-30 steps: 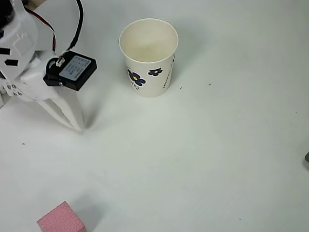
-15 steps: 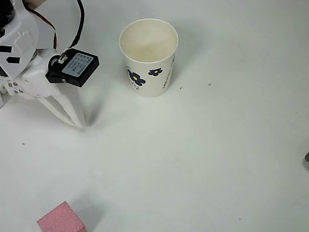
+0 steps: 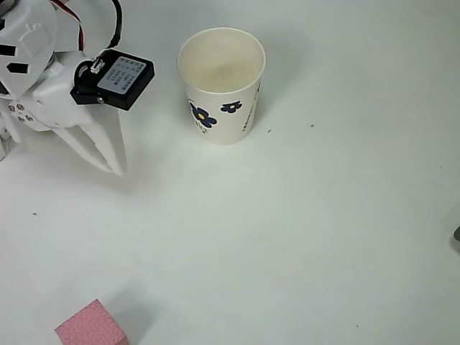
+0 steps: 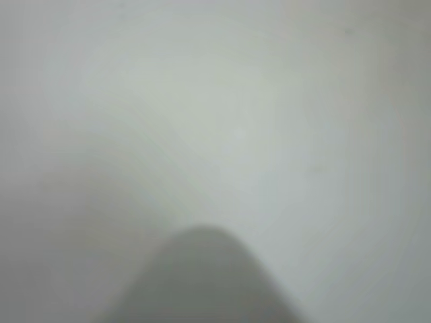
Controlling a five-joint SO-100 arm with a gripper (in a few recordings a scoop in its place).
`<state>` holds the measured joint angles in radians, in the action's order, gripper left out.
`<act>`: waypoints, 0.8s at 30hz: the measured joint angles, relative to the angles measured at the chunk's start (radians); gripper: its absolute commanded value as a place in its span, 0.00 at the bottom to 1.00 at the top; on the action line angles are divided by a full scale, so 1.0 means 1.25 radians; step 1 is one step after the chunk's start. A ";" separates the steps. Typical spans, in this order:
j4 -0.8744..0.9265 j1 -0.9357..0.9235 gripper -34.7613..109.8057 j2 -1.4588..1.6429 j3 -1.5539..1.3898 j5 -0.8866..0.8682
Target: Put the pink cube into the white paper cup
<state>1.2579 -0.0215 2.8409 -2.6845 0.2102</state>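
your gripper (image 3: 115, 167) sits at the upper left of the overhead view, its white fingers (image 3: 97, 147) pressed together into one point aimed down and to the right, with nothing between them. the tip hangs over bare white worktop (image 3: 323, 215), to the left of the white paper cup (image 3: 221, 85) and apart from it. the cup stands upright, mouth open, its blue flowers facing the bottom of the picture. the pink cube (image 3: 91, 325) lies at the bottom left edge, well apart from both cup and gripper. the wrist view is a blur of pale worktop with a dark rounded shape at the bottom.
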 measured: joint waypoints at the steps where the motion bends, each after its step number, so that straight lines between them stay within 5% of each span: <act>1: 0.000 -0.017 0.24 -0.037 0.033 0.015; 24: -0.055 -0.260 0.24 -0.714 0.517 0.175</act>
<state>1.1888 -0.3467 1.9482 -2.0387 0.4295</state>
